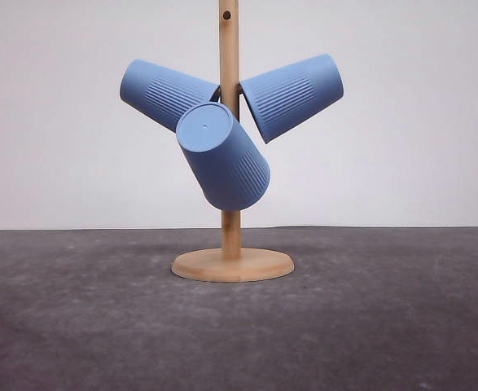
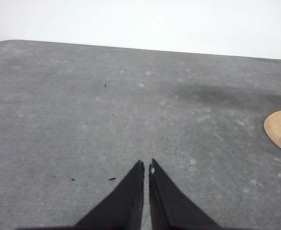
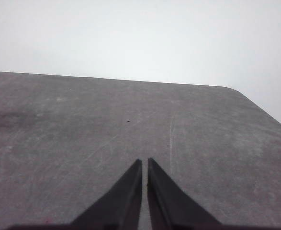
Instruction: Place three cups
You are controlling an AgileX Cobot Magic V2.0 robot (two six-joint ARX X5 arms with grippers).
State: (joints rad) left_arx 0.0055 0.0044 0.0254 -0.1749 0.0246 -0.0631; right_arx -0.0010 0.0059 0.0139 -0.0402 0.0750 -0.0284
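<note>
Blue three cups point(image 1: 226, 134) on stand point(image 1: 232, 265), tools point(image 2: 146, 166) apart

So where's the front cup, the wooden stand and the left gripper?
Front cup point(image 1: 226, 159): front view, ribbed side.
Wooden stand point(image 1: 232, 265): front view, round base.
Left gripper point(image 2: 146, 167): left wrist view, between the fingertips.

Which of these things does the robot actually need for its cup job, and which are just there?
Part of the job:
- three matte light-blue ribbed plastic cups, hung on the stand: left, right, front
- wooden peg stand

Just there:
- dark grey table
</note>
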